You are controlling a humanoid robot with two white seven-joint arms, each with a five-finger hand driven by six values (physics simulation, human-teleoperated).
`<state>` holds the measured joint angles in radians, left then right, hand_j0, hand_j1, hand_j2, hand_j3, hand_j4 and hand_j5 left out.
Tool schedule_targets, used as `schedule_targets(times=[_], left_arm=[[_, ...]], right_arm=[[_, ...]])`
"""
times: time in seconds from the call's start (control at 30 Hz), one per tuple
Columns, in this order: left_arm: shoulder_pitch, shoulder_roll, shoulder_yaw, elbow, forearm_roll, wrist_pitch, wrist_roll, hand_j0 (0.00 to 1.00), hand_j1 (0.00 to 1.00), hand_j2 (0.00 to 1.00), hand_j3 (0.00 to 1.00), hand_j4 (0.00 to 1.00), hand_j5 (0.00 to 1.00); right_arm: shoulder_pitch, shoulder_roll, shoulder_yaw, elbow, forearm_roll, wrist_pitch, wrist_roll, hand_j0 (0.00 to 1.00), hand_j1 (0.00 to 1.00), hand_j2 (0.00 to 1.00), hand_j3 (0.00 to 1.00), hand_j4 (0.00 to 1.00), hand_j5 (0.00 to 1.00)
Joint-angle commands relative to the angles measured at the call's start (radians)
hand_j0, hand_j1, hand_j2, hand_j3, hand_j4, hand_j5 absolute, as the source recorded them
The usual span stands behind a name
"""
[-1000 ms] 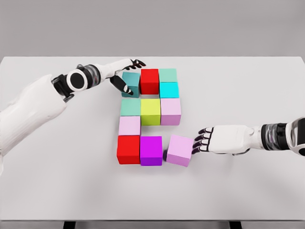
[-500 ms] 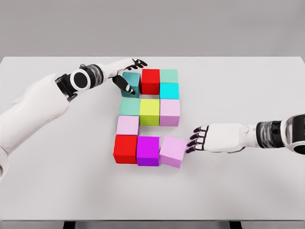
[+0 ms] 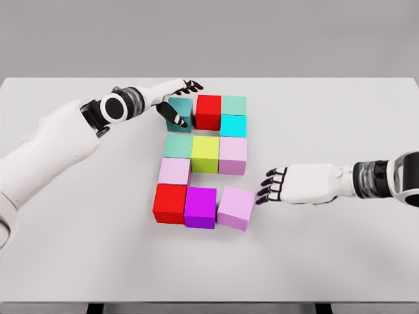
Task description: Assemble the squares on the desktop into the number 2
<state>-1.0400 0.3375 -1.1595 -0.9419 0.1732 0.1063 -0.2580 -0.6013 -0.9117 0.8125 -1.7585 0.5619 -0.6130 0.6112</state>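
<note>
Sitting a little left of the frame's middle on the white table (image 3: 340, 261), the coloured cubes form a blocky figure in three rows joined by single cubes. The top row runs dark teal cube (image 3: 179, 110), red cube (image 3: 209, 111), pale green cube (image 3: 234, 104), with a cyan cube (image 3: 233, 125) below the last. The middle row is a green cube (image 3: 178, 145), yellow cube (image 3: 205, 154) and pink cube (image 3: 233, 156). A pale pink cube (image 3: 174, 171) links down to the bottom row: a second red cube (image 3: 170, 203), magenta cube (image 3: 200, 207) and lilac cube (image 3: 236, 207), the last turned slightly askew. The figure's long axis runs up and down the frame. No faces carry writing. The left hand (image 3: 174, 99) cups the dark teal cube, fingers curved around it. The right hand (image 3: 288, 184) is loosely spread, its dark fingertips (image 3: 263, 192) just beside the lilac cube.
</note>
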Motion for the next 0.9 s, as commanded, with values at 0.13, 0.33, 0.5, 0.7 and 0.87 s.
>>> schedule_targets(times=[0.13,0.33,0.5,0.7,0.87], left_arm=[[-0.008,0.000,0.004,-0.001,0.000,0.000,0.000,0.93,0.93,0.93,0.93,0.93,0.93],[-0.009,0.001,0.011,0.000,-0.001,0.000,0.000,0.93,0.93,0.93,0.93,0.93,0.93],[-0.021,0.012,0.015,-0.015,0.000,-0.030,-0.003,0.93,0.93,0.93,0.93,0.93,0.93],[-0.014,0.156,0.084,-0.153,0.006,-0.162,-0.007,0.93,0.93,0.93,0.93,0.93,0.93],[-0.008,0.337,0.138,-0.241,0.015,-0.201,-0.001,0.95,0.95,0.95,0.95,0.95,0.95]], right_arm=[[0.000,0.004,-0.001,0.001,-0.004,0.002,0.000,1.00,1.00,1.00,1.00,1.00,1.00],[0.002,0.011,0.001,-0.001,-0.005,0.002,0.000,1.00,1.00,1.00,1.00,1.00,1.00],[0.000,0.013,0.002,-0.001,-0.007,0.002,0.000,1.00,1.00,1.00,1.00,1.00,1.00],[-0.002,0.011,0.001,-0.001,-0.016,0.002,0.000,1.00,1.00,1.00,1.00,1.00,1.00],[-0.005,0.016,0.001,-0.001,-0.022,0.002,0.000,1.00,1.00,1.00,1.00,1.00,1.00]])
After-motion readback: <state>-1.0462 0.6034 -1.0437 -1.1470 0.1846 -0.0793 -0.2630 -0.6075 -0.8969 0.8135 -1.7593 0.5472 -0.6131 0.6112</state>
